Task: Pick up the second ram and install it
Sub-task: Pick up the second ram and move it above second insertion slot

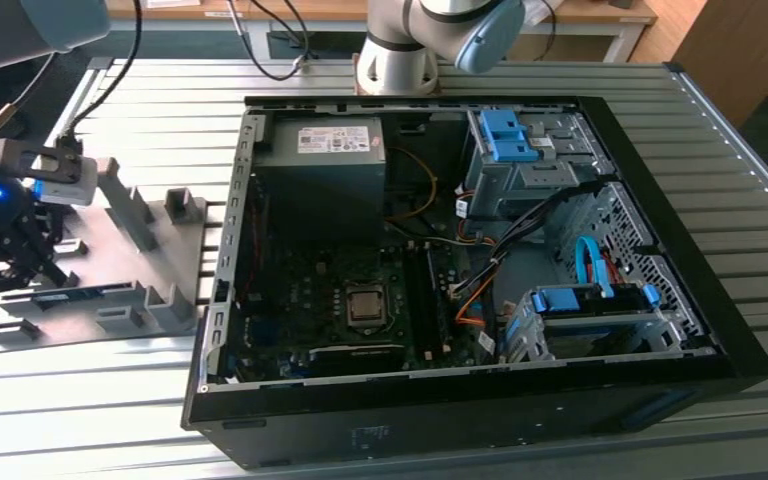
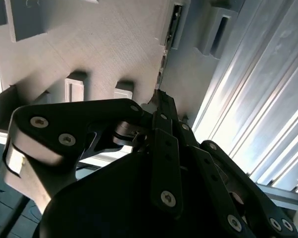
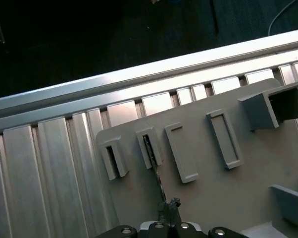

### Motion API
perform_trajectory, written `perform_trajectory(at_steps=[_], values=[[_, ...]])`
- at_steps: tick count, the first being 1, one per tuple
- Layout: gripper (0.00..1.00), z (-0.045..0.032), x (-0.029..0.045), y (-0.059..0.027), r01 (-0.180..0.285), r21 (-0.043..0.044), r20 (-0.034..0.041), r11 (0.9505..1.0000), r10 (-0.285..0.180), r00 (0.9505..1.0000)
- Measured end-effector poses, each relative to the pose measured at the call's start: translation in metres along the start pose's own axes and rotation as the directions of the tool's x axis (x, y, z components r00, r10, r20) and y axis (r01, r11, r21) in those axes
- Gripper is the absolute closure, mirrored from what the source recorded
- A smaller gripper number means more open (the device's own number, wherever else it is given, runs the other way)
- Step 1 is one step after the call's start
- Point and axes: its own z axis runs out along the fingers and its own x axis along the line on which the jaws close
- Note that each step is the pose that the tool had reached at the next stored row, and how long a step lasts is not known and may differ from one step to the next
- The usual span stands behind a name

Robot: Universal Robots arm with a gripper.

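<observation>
1. The hand (image 1: 31, 283) hangs low over the grey tray (image 1: 157, 250), at the tray's end towards the exterior view's left.
2. The ram (image 1: 88, 294) stands on edge in a slot of the tray, near the tray's front side.
3. In the second wrist view, the hand's fingers (image 2: 165, 148) are pressed together on the ram's near end, pinching it; the rest of the ram runs on along the tray.
4. In the first wrist view, the ram's far end sits in a raised holder, second in a row of four on the tray.
5. The tray lies on a slatted desk (image 1: 91, 420), with an open computer case (image 1: 424, 435) just beside the tray on the exterior view's right.
</observation>
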Motion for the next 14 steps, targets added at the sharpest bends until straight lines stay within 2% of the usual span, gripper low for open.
perform_trajectory(at_steps=[6,14], values=[[0.90,0.0000,0.0000,0.0000,0.085,-0.0022,-0.0037,0.9964,-0.085,0.9964],[0.90,0.0000,0.0000,0.0000,0.151,-0.0042,-0.0064,0.9886,-0.151,0.9886]])
